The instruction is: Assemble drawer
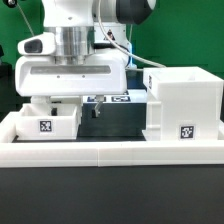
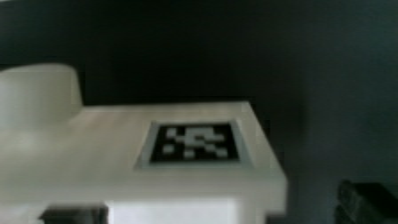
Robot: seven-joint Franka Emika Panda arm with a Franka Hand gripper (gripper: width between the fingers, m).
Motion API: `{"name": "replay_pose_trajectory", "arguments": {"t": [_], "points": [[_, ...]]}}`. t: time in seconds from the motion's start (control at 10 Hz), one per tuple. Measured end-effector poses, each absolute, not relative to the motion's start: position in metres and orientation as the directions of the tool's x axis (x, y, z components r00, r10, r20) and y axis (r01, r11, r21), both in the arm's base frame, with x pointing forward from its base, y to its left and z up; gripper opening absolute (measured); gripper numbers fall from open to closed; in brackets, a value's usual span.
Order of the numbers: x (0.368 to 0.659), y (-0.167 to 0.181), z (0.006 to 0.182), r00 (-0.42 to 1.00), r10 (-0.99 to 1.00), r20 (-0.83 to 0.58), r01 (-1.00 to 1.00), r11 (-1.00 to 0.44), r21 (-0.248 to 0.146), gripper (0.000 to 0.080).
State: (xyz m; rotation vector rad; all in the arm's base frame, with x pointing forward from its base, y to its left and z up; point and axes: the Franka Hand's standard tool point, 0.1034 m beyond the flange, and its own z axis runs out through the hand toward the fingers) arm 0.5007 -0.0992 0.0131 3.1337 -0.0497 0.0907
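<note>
A small white box tray (image 1: 50, 122) with a square tag stands at the exterior view's left, just behind the border wall. The tall white housing (image 1: 183, 100), tagged on its front, stands at the exterior view's right. My gripper (image 1: 68, 103) hangs straight over the small tray's right wall, one finger inside the tray and the other outside it. In the wrist view the tray's tagged face (image 2: 192, 142) fills the lower left of the picture, blurred and very close. My gripper (image 2: 210, 215) has dark fingers (image 2: 365, 203) set wider than the white part between them, so it looks open. I see only one tray.
The long low white border wall (image 1: 110, 152) runs along the front. The marker board (image 1: 118, 98) lies flat between tray and housing. The table top is black, with a green backdrop and cables behind the arm.
</note>
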Motion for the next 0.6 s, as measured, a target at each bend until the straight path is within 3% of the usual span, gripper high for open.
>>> {"name": "replay_pose_trajectory", "arguments": {"t": [0.5,0.6], "points": [[0.4991,-0.1001,0.0073,0.998,-0.031,0.06,-0.032,-0.999,0.014,0.0649],[0.499,-0.1004,0.0073,0.998,-0.031,0.06,-0.032,-0.999,0.014,0.0535]]}}
